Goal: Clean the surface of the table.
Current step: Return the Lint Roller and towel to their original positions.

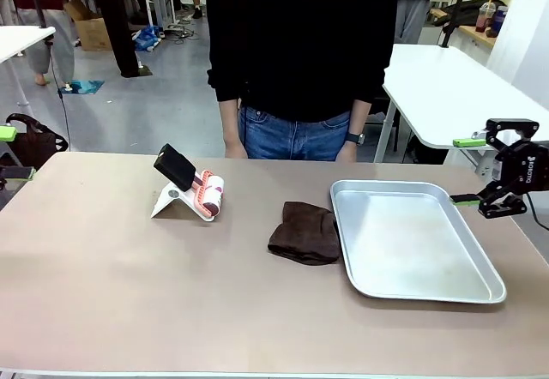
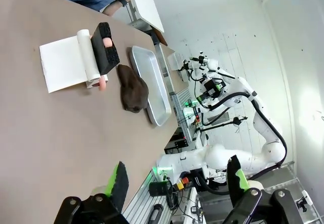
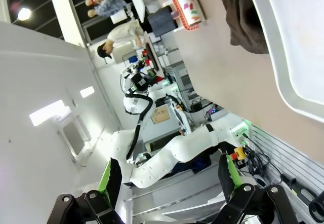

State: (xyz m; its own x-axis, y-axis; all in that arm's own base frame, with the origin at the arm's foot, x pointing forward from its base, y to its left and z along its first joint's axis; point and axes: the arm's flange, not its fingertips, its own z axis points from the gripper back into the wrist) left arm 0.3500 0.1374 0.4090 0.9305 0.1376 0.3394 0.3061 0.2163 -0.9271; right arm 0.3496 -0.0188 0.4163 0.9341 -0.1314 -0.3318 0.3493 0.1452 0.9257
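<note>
Tan-brown table: it spans the whole front view before us; a person stands at its far edge.
Brown cloth: crumpled at the table's middle, touching the left rim of the silver tray.
White stand: far left of the cloth, a dark brush or sponge block propped on it, a patterned roll beside it.
Left gripper: we see its fingers spread apart, empty, off the table's left end.
Right gripper: fingers apart, empty, above the table's right end.
Risk: we judge a wiping sweep could knock the stand over or push the tray, since both sit close to the cloth.
Risk: a loose pinch might drag only one fold.
</note>
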